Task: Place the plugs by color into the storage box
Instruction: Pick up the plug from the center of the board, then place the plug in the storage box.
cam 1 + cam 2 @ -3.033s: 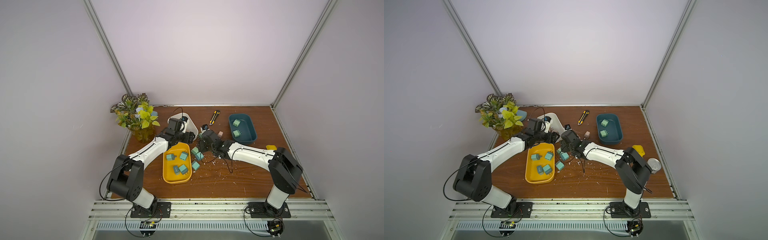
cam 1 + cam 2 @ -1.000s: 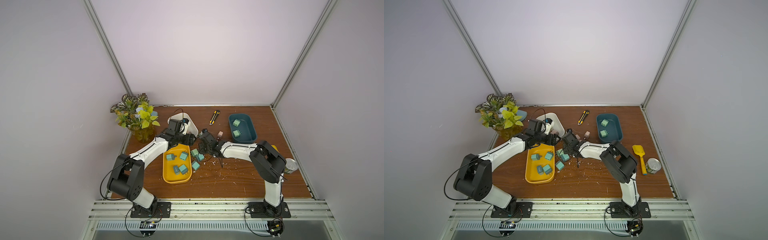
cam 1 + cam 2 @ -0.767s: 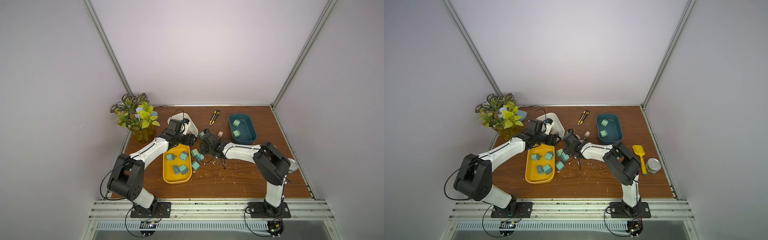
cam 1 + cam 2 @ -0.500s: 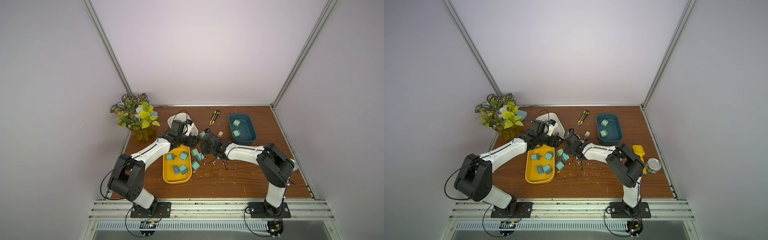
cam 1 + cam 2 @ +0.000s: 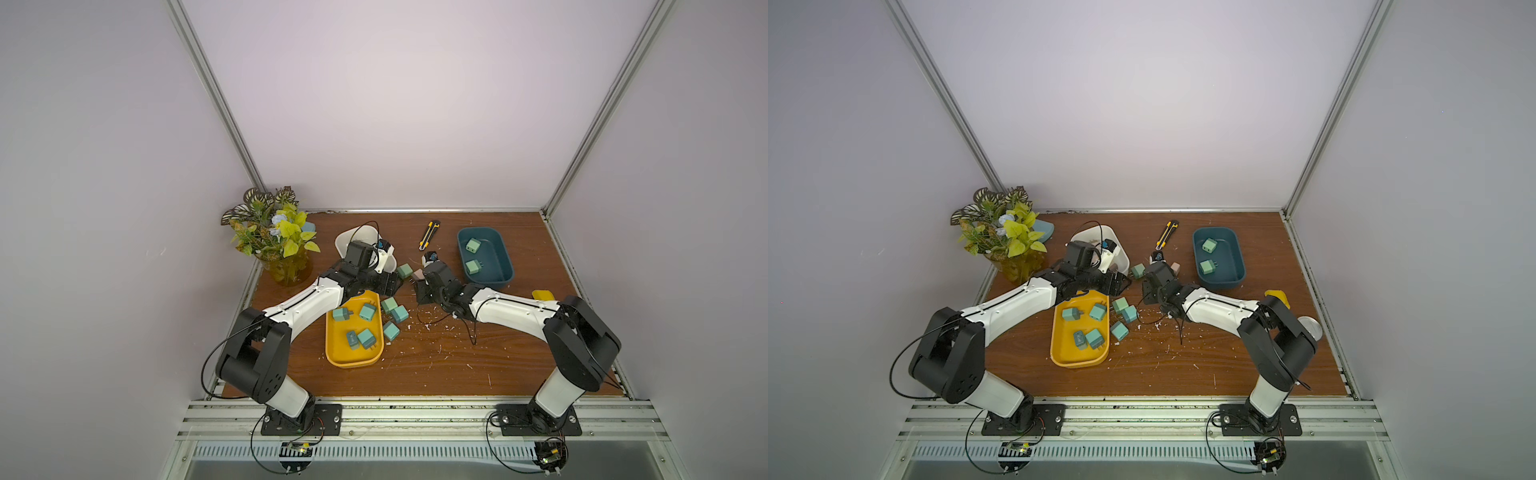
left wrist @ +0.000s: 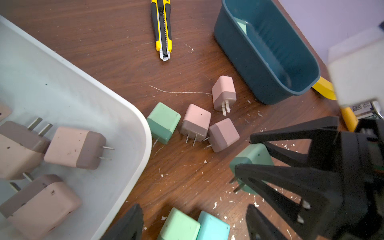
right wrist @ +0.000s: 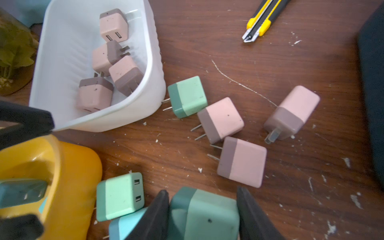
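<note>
My right gripper point(image 7: 202, 195) is shut on a mint green plug point(image 7: 203, 214), low over the table; it also shows in the left wrist view point(image 6: 251, 158). My left gripper point(image 6: 193, 220) stands open over a green plug point(image 6: 178, 226) and a teal-blue plug point(image 6: 214, 227) beside the yellow storage box point(image 5: 353, 361), which holds several teal-blue plugs. Three pink plugs point(image 7: 220, 120) and a green plug point(image 7: 187, 96) lie loose by the white storage box point(image 7: 153, 62), which holds several pink plugs. The dark teal storage box point(image 5: 503, 266) holds two green plugs.
A yellow-black utility knife point(image 5: 430, 235) lies at the back of the table. A potted plant point(image 5: 276, 237) stands at the back left. A yellow scoop point(image 5: 1277, 297) and a tin point(image 5: 1308, 326) sit behind the right arm. White crumbs litter the wood.
The right arm's elbow has swung out to the right and its gripper has drawn slightly back from the pile with the green plug. The left arm has barely moved.
</note>
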Motion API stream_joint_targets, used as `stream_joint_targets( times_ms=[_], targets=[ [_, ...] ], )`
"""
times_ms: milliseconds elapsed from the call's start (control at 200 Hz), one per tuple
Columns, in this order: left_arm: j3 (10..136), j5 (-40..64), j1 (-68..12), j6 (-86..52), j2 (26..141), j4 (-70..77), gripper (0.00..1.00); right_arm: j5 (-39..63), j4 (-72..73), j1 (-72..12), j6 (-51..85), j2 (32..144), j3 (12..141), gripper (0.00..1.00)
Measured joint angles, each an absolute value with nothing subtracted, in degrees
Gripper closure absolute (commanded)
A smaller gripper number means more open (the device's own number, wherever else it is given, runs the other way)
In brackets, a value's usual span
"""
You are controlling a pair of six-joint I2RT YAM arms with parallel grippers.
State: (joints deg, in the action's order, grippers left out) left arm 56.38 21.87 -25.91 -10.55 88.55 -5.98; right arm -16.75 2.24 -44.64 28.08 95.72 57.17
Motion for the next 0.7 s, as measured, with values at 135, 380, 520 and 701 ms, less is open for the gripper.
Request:
stream_joint_targets(
  times_ms=[135, 380, 520, 701],
  targets=[
    [56.29, 21.87, -27.57, -11.88, 88.55, -4.58, 0.21, -17.87, 1.93, -42.63, 27.46, 93.17, 55.68, 0.55],
    [57.49, 22.11, -34.35, -14.81, 92.73, -0.93, 0.2, -19.55, 0.54, -37.19, 25.19, 86.52, 51.96, 0.54],
    [62.17, 22.83, -37.32, -16.08, 98.3, -0.62, 0.2, -20.32, -0.27, -32.34, 22.72, 82.43, 51.07, 0.53],
    [68.82, 23.64, -39.81, -17.43, 102.3, 0.3, 0.2, -20.12, -0.38, -23.24, 19.55, 80.6, 51.05, 0.53]
  ],
)
